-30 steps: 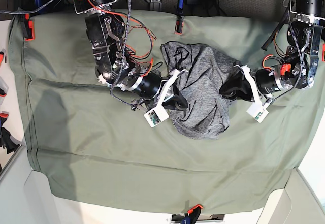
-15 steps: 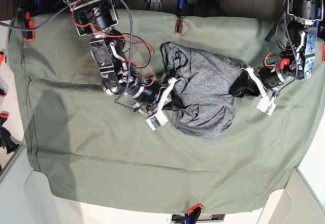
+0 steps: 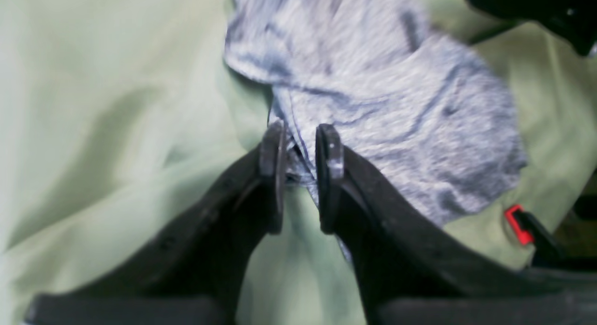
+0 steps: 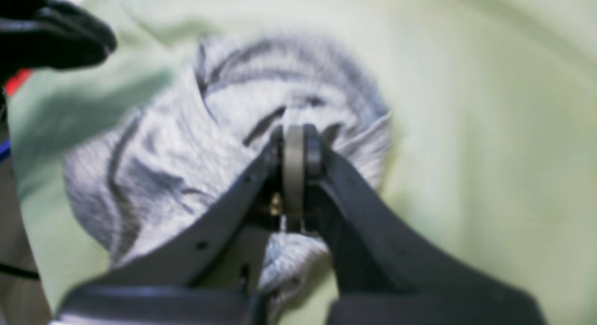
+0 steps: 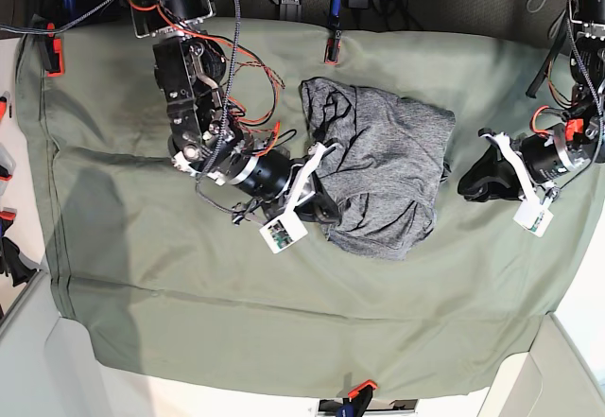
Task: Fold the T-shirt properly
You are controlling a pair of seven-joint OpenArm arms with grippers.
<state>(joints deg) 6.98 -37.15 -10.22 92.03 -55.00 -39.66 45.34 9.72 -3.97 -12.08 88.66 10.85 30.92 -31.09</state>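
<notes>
Right hand (image 4: 294,176) pinching the T-shirt (image 5: 383,176) edge, left hand (image 3: 301,176) slightly spread w/ nothing between fingers, so one-sided tug prob bunches it.

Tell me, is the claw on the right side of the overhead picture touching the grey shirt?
Apart. In the base view, the left gripper sits beside the T-shirt, with green cloth between them; its fingers look slightly parted.
</notes>
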